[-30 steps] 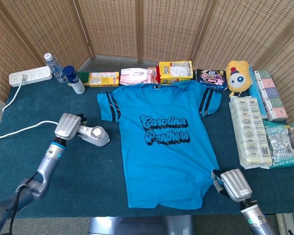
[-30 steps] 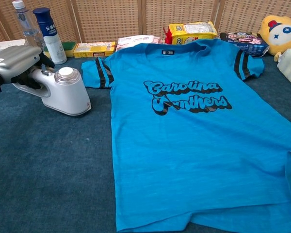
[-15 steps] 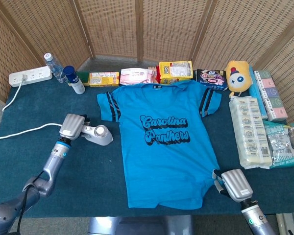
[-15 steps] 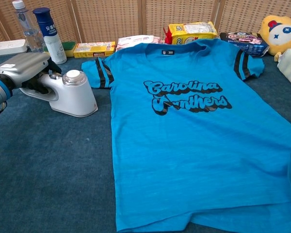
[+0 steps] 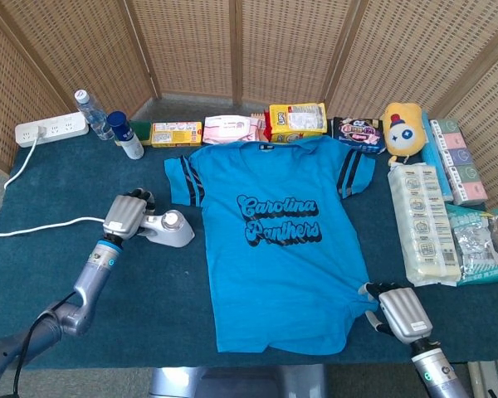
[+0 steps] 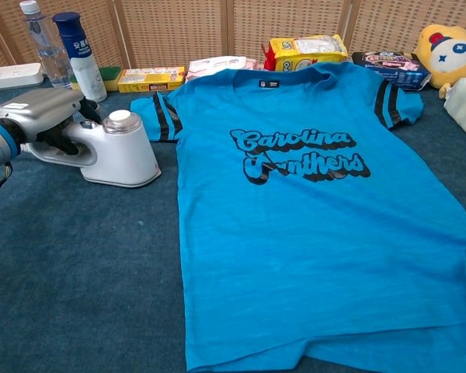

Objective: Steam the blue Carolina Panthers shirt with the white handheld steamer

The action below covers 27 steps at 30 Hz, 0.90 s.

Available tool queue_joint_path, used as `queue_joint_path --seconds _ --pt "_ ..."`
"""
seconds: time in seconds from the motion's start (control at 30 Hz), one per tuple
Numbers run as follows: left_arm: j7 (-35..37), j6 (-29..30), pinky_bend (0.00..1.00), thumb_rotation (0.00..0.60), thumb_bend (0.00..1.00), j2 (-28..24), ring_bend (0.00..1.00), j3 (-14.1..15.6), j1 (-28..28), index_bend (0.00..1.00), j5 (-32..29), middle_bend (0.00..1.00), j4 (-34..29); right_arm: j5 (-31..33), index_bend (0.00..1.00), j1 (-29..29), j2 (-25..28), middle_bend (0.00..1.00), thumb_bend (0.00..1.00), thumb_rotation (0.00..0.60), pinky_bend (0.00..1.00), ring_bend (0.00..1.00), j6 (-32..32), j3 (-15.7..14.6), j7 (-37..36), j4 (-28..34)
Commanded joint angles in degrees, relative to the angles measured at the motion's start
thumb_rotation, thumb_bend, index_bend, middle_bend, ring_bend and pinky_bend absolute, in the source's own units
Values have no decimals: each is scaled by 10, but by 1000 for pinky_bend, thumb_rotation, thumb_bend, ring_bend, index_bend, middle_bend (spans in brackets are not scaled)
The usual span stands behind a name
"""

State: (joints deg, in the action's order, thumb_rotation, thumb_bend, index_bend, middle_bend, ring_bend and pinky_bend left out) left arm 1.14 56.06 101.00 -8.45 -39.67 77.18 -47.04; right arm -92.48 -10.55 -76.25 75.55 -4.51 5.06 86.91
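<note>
The blue Carolina Panthers shirt (image 5: 282,249) lies flat on the dark blue table cloth, collar toward the back; the chest view shows the shirt (image 6: 311,194) filling the middle and right. The white handheld steamer (image 5: 173,227) stands on the cloth just left of the shirt's left sleeve. My left hand (image 5: 124,215) grips its handle from the left, and the chest view shows that left hand (image 6: 37,116) wrapped around the steamer (image 6: 120,148). My right hand (image 5: 401,311) is at the shirt's lower right corner, fingers on the bunched hem. The chest view does not show it.
A white cord (image 5: 33,228) runs left from the steamer, and a power strip (image 5: 51,128) lies at the back left. A water bottle (image 5: 87,108), a blue-capped bottle (image 5: 124,137) and snack packs line the back. A yellow plush (image 5: 402,126) and tissue packs (image 5: 423,224) fill the right side.
My left hand has slid the steamer to the right, closer to the shirt's left sleeve. My right hand has shifted slightly right and nearer at the hem, which now looks bunched.
</note>
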Motion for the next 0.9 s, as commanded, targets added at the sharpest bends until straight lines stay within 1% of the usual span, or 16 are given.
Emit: queue_joint_path --seconds 0.03,0.07,0.17,0.4,0.53,0.7,0.9 --pt "-17 -2 313 600 213 -8 152 -6 2 143 -10 235 -14 1 335 1 1 451 395 600 442 435 0 1 1 2" --pt "-22 -2 299 600 208 -9 131 -8 2 118 -12 210 -16 2 333 1 1 450 395 600 439 433 0 1 1 3" --pt "-34 -2 276 600 196 -9 93 -12 1 83 -18 164 -19 3 331 2 1 448 394 600 434 431 1 2 1 4" --pt "-63 -12 232 600 185 -4 45 -17 -1 41 -33 114 -20 7 331 4 6 448 393 600 434 431 1 3 1 9" --pt "-68 -11 167 600 173 -3 2 -17 1 0 -37 65 -21 7 331 5 5 448 394 600 435 431 1 3 -1 9" --pt "-79 -12 121 600 158 -3 0 -20 1 0 -43 4 -19 7 331 4 3 448 393 600 433 431 -1 4 0 9" --pt "-88 -16 117 600 152 -3 0 -22 1 0 -50 0 -21 9 331 3 1 449 394 600 433 435 -4 5 1 9"
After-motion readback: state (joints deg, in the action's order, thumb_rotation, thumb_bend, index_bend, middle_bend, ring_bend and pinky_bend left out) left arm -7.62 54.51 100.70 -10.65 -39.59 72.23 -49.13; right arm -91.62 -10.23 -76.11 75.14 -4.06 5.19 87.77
